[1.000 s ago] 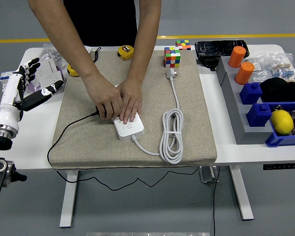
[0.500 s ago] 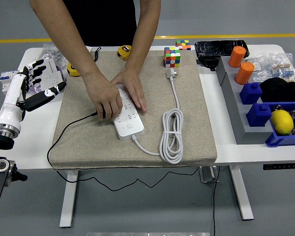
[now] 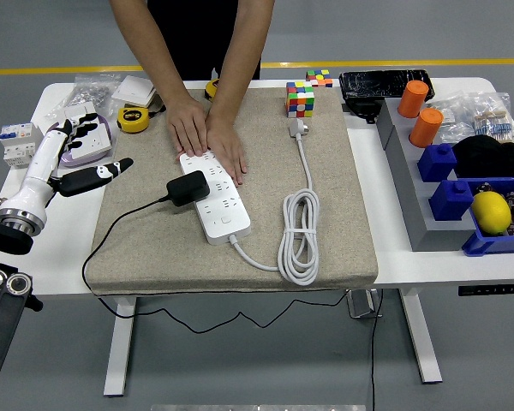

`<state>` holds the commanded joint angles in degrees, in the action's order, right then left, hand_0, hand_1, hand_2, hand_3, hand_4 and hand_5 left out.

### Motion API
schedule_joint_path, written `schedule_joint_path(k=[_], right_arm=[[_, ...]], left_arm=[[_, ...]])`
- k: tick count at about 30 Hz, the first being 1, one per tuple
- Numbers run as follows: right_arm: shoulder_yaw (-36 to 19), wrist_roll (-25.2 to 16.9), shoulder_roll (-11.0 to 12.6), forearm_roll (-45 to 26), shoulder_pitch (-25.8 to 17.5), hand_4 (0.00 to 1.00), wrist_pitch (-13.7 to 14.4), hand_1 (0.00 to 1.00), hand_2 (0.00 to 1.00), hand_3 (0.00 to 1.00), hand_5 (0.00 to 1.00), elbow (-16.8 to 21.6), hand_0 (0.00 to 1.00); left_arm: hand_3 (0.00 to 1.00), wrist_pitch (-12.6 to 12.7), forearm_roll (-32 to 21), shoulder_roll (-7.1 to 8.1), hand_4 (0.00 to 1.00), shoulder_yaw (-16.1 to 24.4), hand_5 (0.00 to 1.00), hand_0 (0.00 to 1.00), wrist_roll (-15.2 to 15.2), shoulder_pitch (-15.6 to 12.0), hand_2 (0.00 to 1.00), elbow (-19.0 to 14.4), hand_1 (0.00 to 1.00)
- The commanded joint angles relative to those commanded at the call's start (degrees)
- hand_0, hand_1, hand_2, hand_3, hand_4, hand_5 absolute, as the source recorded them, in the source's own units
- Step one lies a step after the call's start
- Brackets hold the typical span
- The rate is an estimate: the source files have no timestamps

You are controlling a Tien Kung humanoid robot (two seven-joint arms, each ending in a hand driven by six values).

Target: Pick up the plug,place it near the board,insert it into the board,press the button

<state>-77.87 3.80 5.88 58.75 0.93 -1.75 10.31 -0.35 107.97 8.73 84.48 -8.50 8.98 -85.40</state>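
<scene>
A white power strip [image 3: 216, 197] lies on the beige mat [image 3: 343, 231]. A black plug [image 3: 188, 187] with a black cable sits pushed into its left side. A person at the far side rests both hands [image 3: 207, 137] flat on the strip's far end. My left hand [image 3: 84, 158] hovers at the mat's left edge, well left of the plug, fingers spread and holding nothing. The right arm is out of sight.
The strip's white cord [image 3: 298, 231] lies coiled to its right. Behind it stands a colour cube [image 3: 300, 99]. Yellow tape measures [image 3: 134, 118], small parts and bags lie at the left. Grey rack [image 3: 411, 188], blue bins, orange cups and a lemon [image 3: 491, 211] fill the right.
The person's hands let go of the plug and slid back to the strip's far end, uncovering the seated plug. My left hand drifted right and down toward the mat.
</scene>
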Motion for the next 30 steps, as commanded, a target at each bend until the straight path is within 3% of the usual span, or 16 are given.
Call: schedule_joint_path(k=[6, 11, 16, 30], right_arm=[[0.2, 0.0, 0.1, 0.0, 0.2, 0.971, 0.0, 0.723, 0.717, 0.645, 0.704, 0.0, 0.802], [0.2, 0.1, 0.2, 0.0, 0.3, 0.97, 0.0, 0.723, 0.717, 0.644, 0.704, 0.0, 0.802], [0.2, 0.1, 0.2, 0.1, 0.4, 0.969, 0.0, 0.723, 0.717, 0.644, 0.705, 0.0, 0.802], [0.6, 0.1, 0.2, 0.0, 0.6, 0.968, 0.0, 0.724, 0.717, 0.643, 0.705, 0.0, 0.802]], left_arm=[[0.844, 0.5, 1.1, 1.41, 0.984, -8.3, 0.303, 0.847, 0.7, 6.9, 0.846, 8.1, 0.897], [0.826, 1.2, 1.5, 0.91, 0.993, -13.9, 0.27, 0.863, 1.9, 11.4, 0.844, 15.3, 0.904], [0.819, 2.4, 2.0, -0.21, 0.986, -16.7, 0.262, 0.85, 3.1, 14.4, 0.839, 22.3, 0.895], [0.789, 4.3, 1.6, -3.03, 0.992, -21.2, 0.261, 0.796, 4.1, 18.2, 0.776, 30.0, 0.845]])
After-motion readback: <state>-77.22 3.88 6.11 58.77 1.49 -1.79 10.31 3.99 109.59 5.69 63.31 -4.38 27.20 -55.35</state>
